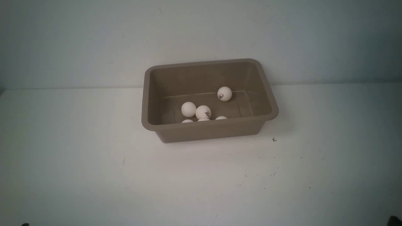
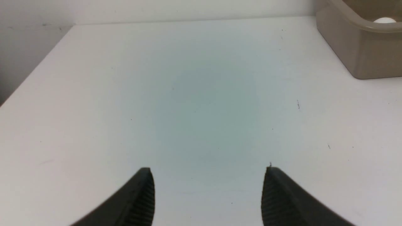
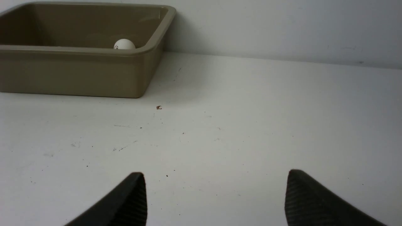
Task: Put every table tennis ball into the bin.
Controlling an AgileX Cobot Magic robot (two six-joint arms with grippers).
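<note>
Balls all lie in the bin, none in either claw. Left gripper (image 2: 209, 175): dark ribbed fingers (image 2: 143, 194) spread wide, nothing between them, only bare white table (image 2: 201, 103) beneath. Right gripper (image 3: 216, 182): fingers (image 3: 309, 197) spread even wider, also empty, poised over a lightly scuffed patch of table. Both claws sit well back from the bin; in the front view only dark slivers show at the two bottom corners, too little to identify.

Outward from the left claw: a corner of the bin (image 2: 361, 53) shows, with the top of one ball (image 2: 384, 20) peeking over the rim. Outward from the right claw: a small dark speck (image 3: 159, 107) lies on the table near the bin's corner, then the bin (image 3: 78, 72) itself, one ball (image 3: 124, 44) visible just above its rim.

Front view: the taupe bin (image 1: 207, 130) stands upright toward the back of the table, close to the pale wall (image 1: 201, 31), turned slightly askew. Six balls inside. One ball (image 1: 224, 94) sits alone toward the far right of the floor. Two, a plain ball (image 1: 188, 109) and a logo ball (image 1: 203, 112), are touching or nearly so, near the middle. Three more (image 1: 221, 118) are tucked against the near wall, only their tops showing above the rim. The speck (image 1: 274, 140) lies on the table just off the bin's near right corner.
</note>
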